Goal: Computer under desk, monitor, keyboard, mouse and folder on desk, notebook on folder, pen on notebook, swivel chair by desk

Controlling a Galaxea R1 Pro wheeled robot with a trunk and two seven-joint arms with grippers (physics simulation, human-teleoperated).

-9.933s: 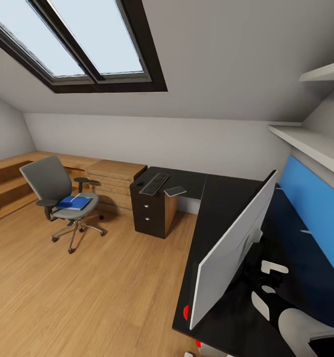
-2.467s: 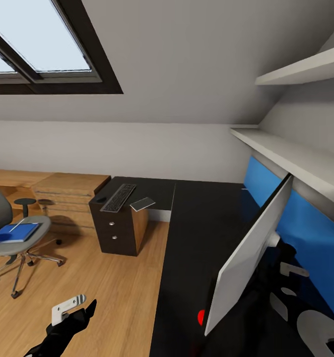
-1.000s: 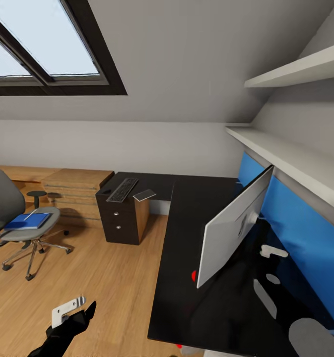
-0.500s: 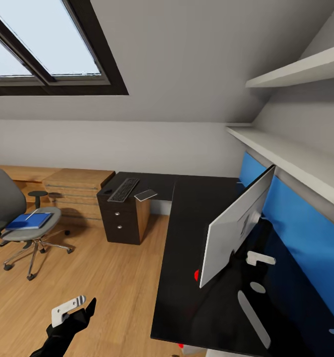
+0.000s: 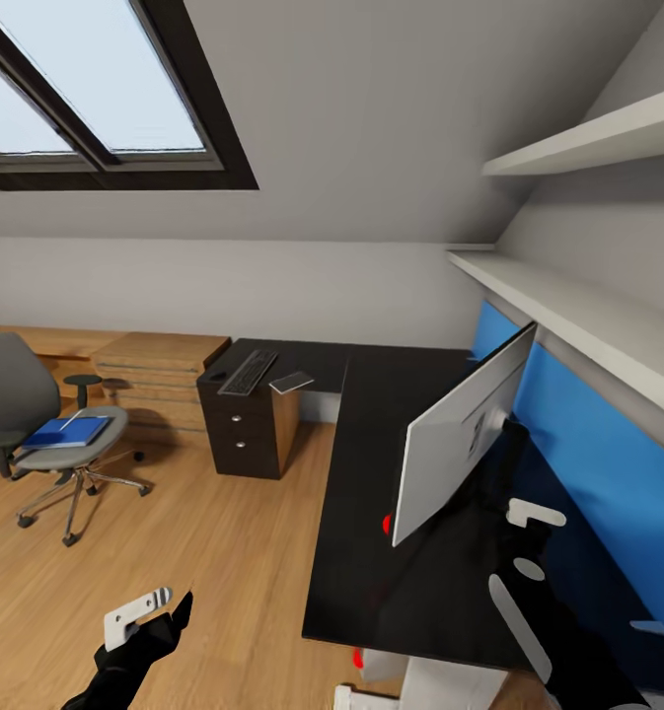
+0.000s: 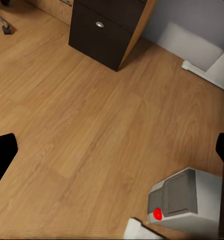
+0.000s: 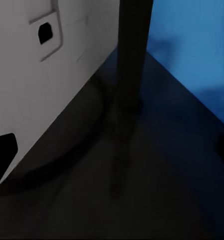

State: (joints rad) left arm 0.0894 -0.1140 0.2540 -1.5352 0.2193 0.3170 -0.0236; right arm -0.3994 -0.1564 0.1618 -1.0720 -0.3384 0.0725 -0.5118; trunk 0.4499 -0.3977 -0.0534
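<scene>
The monitor [image 5: 458, 434] stands on the black desk [image 5: 371, 552] with its pale grey back toward me. My right gripper [image 7: 112, 147] is open just behind it, facing the back panel [image 7: 47, 75] and thin black stand [image 7: 131, 55]; its arm [image 5: 525, 592] reaches along the blue wall panel. Far down the desk lie the keyboard [image 5: 248, 372], a small dark mouse [image 5: 213, 380] and a flat grey notebook [image 5: 290, 382]. The blue folder [image 5: 67, 432], with a thin white pen [image 5: 72, 421] on it, rests on the swivel chair [image 5: 36, 394]. My left gripper [image 5: 159, 606] hangs open over the floor near the computer [image 6: 191, 200].
A light wooden drawer cabinet [image 5: 159, 370] stands beyond the desk's black drawer unit [image 5: 235, 434]. White shelves [image 5: 568, 316] run above the blue wall panel [image 5: 588, 463]. Wooden floor [image 5: 193, 552] lies open between the chair and the desk, under a sloped ceiling with a skylight [image 5: 85, 99].
The head view has swung a little, so the chair and desk sit further right in the picture. My right arm has shifted slightly behind the monitor. The left arm hangs as before.
</scene>
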